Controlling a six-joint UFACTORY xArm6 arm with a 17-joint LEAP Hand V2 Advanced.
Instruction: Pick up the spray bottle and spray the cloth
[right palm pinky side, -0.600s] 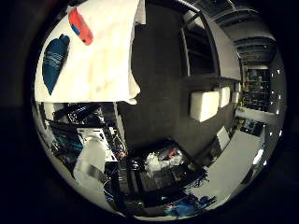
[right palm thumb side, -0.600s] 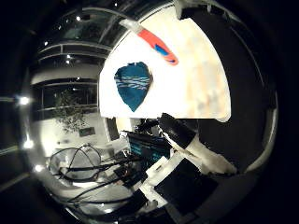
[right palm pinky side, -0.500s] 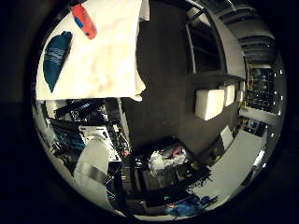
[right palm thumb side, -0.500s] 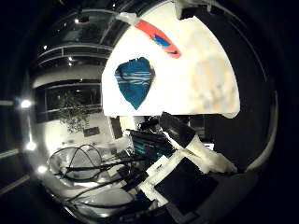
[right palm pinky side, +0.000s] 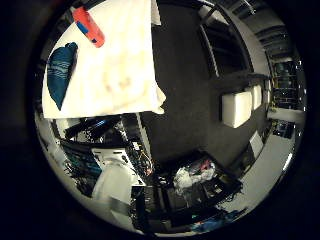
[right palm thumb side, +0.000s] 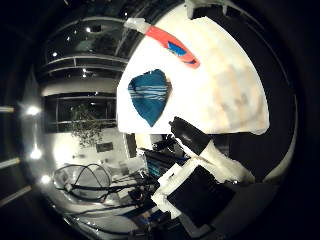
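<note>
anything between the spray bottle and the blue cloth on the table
Nothing. Between the spray bottle and the blue cloth there is only the bare white table cover; the thumb side palm view shows this best.

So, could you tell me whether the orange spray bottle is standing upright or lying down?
Lying down: the orange spray bottle rests lengthwise on the white table cover.

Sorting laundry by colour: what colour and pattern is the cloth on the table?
The cloth is teal-blue with pale stripes, clearest in the thumb side palm view.

Dark floor (right palm pinky side: 185, 90), white benches (right palm pinky side: 236, 108), large windows (right palm thumb side: 82, 107) beyond.
</note>
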